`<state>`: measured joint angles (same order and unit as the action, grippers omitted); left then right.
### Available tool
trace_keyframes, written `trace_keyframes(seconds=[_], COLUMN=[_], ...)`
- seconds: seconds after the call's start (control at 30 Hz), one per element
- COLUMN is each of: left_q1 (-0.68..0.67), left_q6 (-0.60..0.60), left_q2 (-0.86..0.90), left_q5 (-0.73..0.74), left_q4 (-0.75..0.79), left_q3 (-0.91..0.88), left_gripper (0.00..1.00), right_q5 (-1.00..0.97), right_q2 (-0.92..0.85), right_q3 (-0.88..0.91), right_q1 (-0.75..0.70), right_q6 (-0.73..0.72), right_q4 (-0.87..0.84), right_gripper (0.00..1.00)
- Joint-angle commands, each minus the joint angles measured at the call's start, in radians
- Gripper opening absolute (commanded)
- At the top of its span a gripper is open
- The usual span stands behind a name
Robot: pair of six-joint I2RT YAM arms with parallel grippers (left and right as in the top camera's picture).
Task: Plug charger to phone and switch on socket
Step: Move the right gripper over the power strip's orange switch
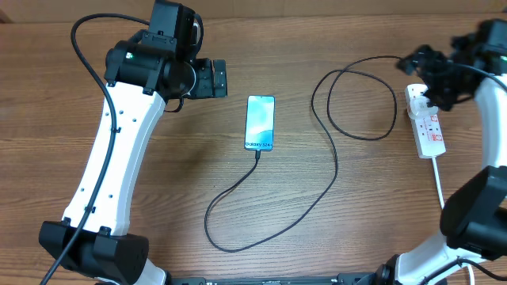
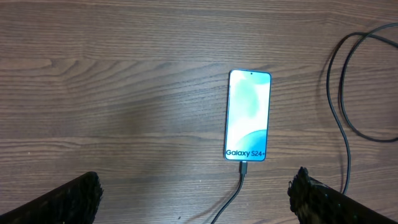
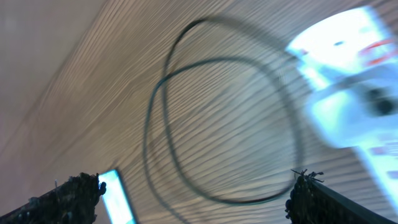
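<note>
Lying flat near the middle of the wooden table [image 1: 317,32]: the phone [image 1: 260,123], screen lit and facing up. Plugged into its lower short end, as far as can be seen: the small tip of the charger [image 1: 336,170], running from there in wide loops over the table toward the socket [image 1: 430,131] on the right side, well apart from the phone. Cannot tell whether the white plug sits fully in the socket, being hidden under the right gripper [image 1: 432,79].

Wide open on the left gripper [image 2: 196,186], with nothing between the fingers [image 2: 74,199], near the phone but not touching it. Wide open also on the right gripper, holding nothing, placed just over the far end of the socket. Very blurred in the right wrist view, so hard to judge the exact aim.

Probably left to do: pressing a red-marked switch [image 1: 432,124].

Possible trouble from here:
- Pushing the light socket sideways instead of pressing, if coming down off-centre.
- Hitting the wrong switch, as placed close together.
- Catching a loop of the charger with an open finger, and so pulling the tip out of the phone or dragging the phone along.

Safer, in my judgement, to close the fingers first and press straight down.
</note>
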<state>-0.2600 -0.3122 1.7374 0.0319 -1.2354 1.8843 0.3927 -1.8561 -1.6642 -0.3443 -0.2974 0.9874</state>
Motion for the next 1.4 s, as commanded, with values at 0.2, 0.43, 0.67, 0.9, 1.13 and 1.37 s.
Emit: trace_keyframes(seconds=[0.2, 0.43, 0.67, 0.9, 1.13, 1.37], left_q1=[-0.002, -0.002, -0.002, -0.002, -0.002, -0.002], left_q6=[-0.002, -0.002, -0.002, -0.002, -0.002, -0.002], left_q2=[0.004, 0.004, 0.004, 0.004, 0.004, 0.004], left_q5=[-0.013, -0.013, -0.013, -0.013, -0.013, -0.013], left_q4=[-0.002, -0.002, -0.002, -0.002, -0.002, -0.002], left_q3=[0.003, 0.003, 0.003, 0.003, 0.003, 0.003], left_gripper=[1.0, 1.0, 1.0, 1.0, 1.0, 1.0], right_q5=[-0.145, -0.165, -0.218, -0.217, -0.129, -0.126], right_q2=[0.027, 0.006, -0.005, -0.005, -0.006, -0.007], right_q3=[0.012, 0.094, 0.23, 0.348, 0.476, 0.48], right_q1=[-0.125, -0.123, -0.124, -0.124, -0.121, -0.121], right_q6=[0.071, 0.099, 0.12, 0.131, 0.131, 0.132], right_q4=[-0.074, -0.15, -0.285, -0.392, -0.602, -0.634], right_gripper=[1.0, 1.0, 1.0, 1.0, 1.0, 1.0])
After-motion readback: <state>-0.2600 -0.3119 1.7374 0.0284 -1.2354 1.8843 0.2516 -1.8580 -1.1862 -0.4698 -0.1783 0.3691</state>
